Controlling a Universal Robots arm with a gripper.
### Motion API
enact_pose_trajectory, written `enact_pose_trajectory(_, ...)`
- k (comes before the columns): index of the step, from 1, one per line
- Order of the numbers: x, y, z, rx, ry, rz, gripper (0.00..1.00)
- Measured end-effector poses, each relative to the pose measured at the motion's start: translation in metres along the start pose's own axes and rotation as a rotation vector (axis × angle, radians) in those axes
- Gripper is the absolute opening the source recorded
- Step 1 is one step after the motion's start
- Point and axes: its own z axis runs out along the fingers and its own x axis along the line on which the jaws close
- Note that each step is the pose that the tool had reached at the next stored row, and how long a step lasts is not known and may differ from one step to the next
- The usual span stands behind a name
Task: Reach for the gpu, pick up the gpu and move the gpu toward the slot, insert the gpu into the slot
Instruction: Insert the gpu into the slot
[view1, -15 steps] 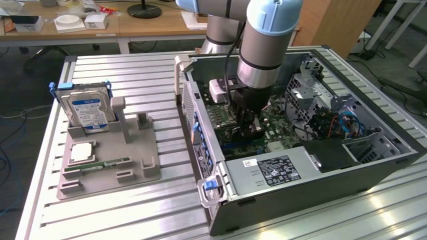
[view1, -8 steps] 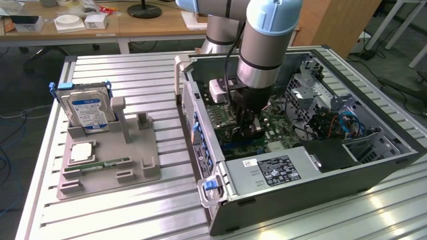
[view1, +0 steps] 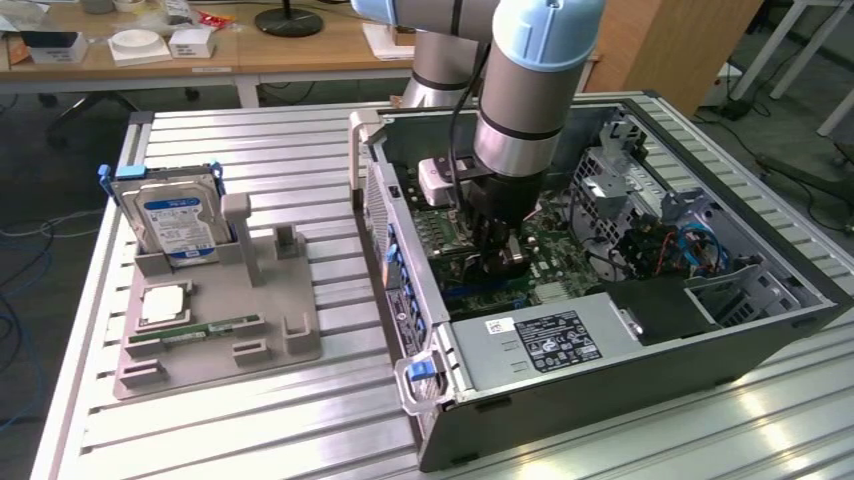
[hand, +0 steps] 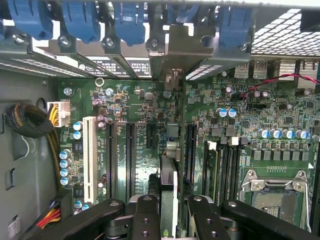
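In the wrist view the gpu (hand: 168, 182) shows edge-on, a thin dark card standing upright on the green motherboard (hand: 280, 115). Its silvery end bracket (hand: 172, 50) reaches the case's rear panel below the blue clips. My gripper (hand: 170, 220) is shut on the gpu, with a black finger (hand: 146, 215) on each side of the card. The card lies between two long black slots (hand: 131, 155), and the slot beneath it is hidden. I cannot tell how deep the card sits. In the exterior view the gripper (view1: 497, 258) is low inside the open computer case (view1: 601, 390).
A grey fixture (view1: 220, 330) at the exterior view's left holds a blue-labelled hard drive (view1: 174, 215), a green memory stick (view1: 200, 328) and a processor chip (view1: 160, 303). Cable bundles (hand: 30, 122), the CPU socket (hand: 277, 192) and capacitors crowd the board near the card.
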Motion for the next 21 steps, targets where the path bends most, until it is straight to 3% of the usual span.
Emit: enact_pose_trajectory(21,0.0001,0.0002,0.0049,-0.0008,-0.0002,0.000,0.26)
